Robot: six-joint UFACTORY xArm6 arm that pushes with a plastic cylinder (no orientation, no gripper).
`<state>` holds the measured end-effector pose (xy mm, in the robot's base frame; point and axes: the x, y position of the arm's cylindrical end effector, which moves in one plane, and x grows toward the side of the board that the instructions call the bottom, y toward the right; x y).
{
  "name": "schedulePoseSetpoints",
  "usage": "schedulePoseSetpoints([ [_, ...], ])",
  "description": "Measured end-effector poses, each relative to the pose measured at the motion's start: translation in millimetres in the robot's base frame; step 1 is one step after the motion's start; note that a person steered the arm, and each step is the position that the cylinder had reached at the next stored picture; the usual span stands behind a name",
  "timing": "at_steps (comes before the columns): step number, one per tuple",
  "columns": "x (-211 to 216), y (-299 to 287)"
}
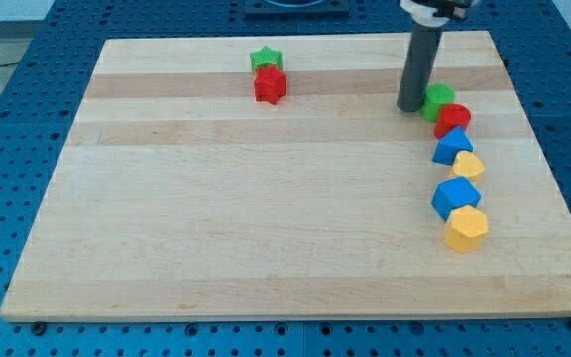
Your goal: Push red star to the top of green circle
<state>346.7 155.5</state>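
Near the view's top, left of centre on the pale wooden worktop (266, 228), sits the red star-shaped block (270, 86), and tucked right behind it, touching, is the green star-shaped block (265, 59). Over on the view's right, my tip (408, 107) stands on the board at the foot of the straight dark rod, just beside the left edge of the green circular block (438, 100) — whether it touches, I can't tell. So the red star is well apart from the green circle, far off to its left.

Below the green circle runs a close chain of blocks down the right side: a red circular block (454, 120) touching it, then a blue block (452, 146), a yellow block (468, 165), a second blue block (455, 196) and a yellow hexagonal block (466, 229) at the bottom.

There's no hand on this arm, only the rod, so nothing is gripped. Around the board lies a blue perforated surface (28, 119). No brands, labels or writing can be read anywhere.
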Motion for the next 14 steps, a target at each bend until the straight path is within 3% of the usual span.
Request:
schedulePoseSetpoints([
  [2,3.0,-25.2],
  [5,16.1,-256.2],
  [6,-2.9,-269.2],
  [8,-38.7,-221.3],
  [12,-46.0,-69.4],
  [14,-61.4,-38.9],
])
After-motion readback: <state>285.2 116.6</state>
